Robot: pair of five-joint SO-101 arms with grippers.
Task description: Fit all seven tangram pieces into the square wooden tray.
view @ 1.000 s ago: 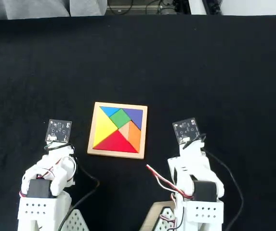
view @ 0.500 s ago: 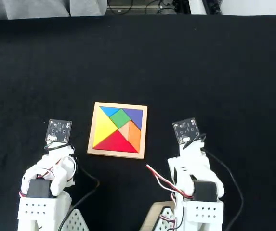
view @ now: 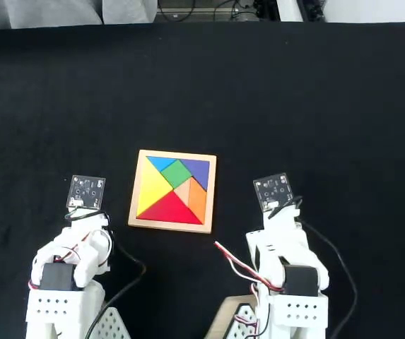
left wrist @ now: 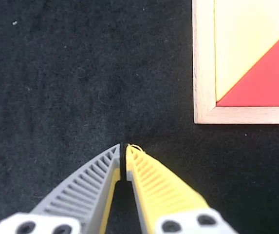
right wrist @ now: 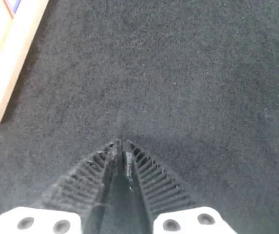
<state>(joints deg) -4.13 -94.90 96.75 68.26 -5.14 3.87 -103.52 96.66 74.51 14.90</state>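
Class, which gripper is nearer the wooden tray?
Left. The left gripper sits just off a corner of the wooden tray; the right gripper sits farther off the opposite side.

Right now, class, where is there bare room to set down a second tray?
The black cloth past the tray, away from the arms, is bare, as is the cloth outside each arm. Too narrow: the gaps between the tray and the left arm and right arm.

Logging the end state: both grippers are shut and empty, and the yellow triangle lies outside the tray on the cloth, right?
No. The high view shows the yellow triangle inside the tray, beside the red triangle. The rest holds: the left gripper and right gripper are shut and empty.
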